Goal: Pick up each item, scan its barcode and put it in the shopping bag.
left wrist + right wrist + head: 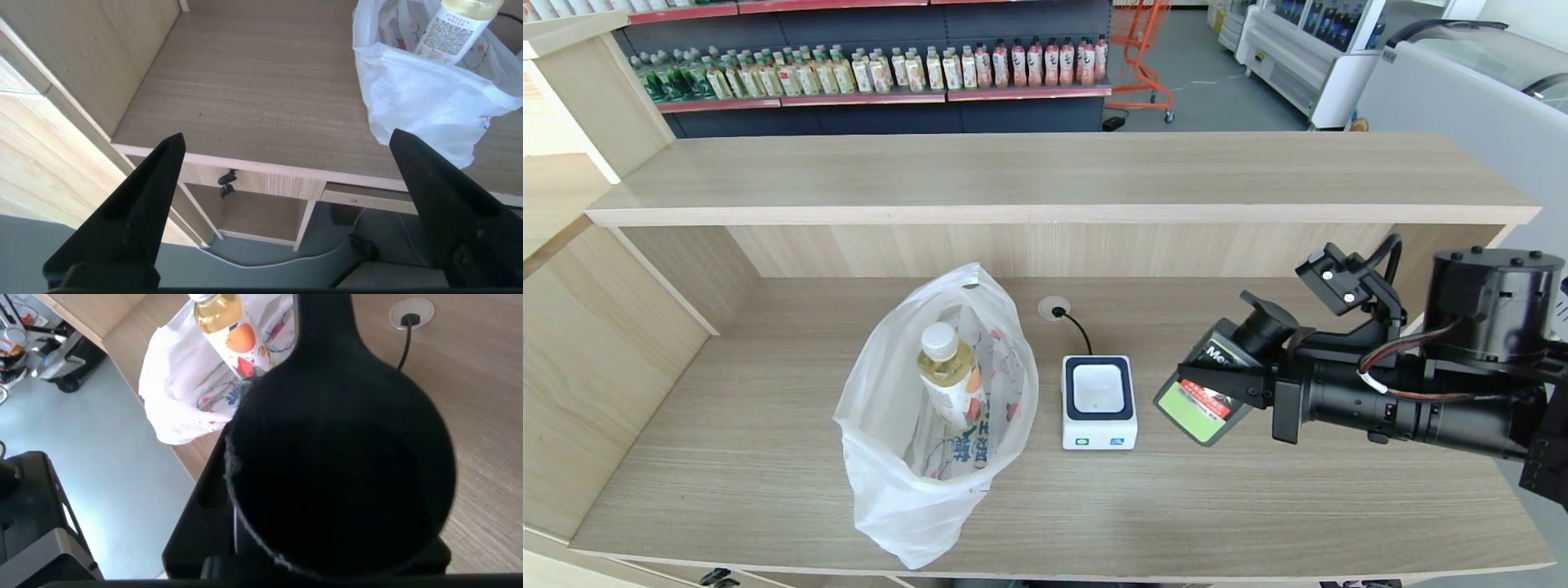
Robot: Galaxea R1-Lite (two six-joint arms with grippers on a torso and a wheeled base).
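My right gripper [1235, 359] is shut on a dark pack [1202, 400] with a green and red label, held tilted just right of the white barcode scanner [1098, 400] and above the counter. Seen from the right wrist, the pack [343, 457] is a black mass in front of the bag [184, 400]. The white plastic shopping bag [907, 482] stands open left of the scanner, with a yellow drink bottle [952, 380] upright inside. My left gripper [286, 212] is open and holds nothing, above the counter's front edge; the bag [425, 90] and bottle [458, 28] lie beyond it.
The scanner's black cable [1080, 331] runs to a grommet hole [1054, 308] at the back of the wooden counter [768, 425]. A raised wooden ledge [1045, 175] borders the back and a side wall [596, 351] the left. Shelves of bottles [874, 69] stand behind.
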